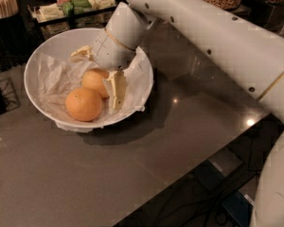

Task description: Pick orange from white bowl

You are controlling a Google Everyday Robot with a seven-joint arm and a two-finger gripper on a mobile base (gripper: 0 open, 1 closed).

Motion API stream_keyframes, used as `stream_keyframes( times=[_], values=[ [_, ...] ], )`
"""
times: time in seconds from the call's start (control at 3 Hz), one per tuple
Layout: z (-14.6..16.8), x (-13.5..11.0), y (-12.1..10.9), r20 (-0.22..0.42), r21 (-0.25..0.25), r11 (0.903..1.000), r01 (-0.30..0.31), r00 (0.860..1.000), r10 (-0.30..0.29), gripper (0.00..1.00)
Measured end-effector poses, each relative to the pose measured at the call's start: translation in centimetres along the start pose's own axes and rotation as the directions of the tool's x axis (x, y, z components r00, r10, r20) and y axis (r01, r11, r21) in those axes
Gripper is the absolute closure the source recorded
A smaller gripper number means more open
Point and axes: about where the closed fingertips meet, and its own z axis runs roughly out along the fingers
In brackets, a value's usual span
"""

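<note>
The white bowl (pixel 47 48), lined with crumpled white paper, sits on the dark table at the left. Two oranges lie in it. The deep-orange orange (pixel 84 104) is at the front. A paler, yellower orange (pixel 94 81) lies just behind it, touching it. My gripper (pixel 98 77) reaches down into the bowl from the upper right and is open. One cream finger (pixel 115 90) stands against the right side of the paler orange, and the other finger (pixel 80 54) is behind it at the upper left. The gripper is not touching the deep-orange orange.
The white arm (pixel 217 37) crosses the upper right of the view. Behind the bowl stand a tray of wrapped packets (pixel 71 6) and a holder of wooden sticks (pixel 2 4). The dark table (pixel 146 155) ends at a front-right edge, with the floor below.
</note>
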Motion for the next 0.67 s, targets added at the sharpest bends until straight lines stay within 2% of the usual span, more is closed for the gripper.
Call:
stream_keyframes(
  times=[0.67],
  values=[
    [0.00,0.00,0.00,0.000,0.000,1.0000,0.000,1.000,0.000,0.14]
  ],
)
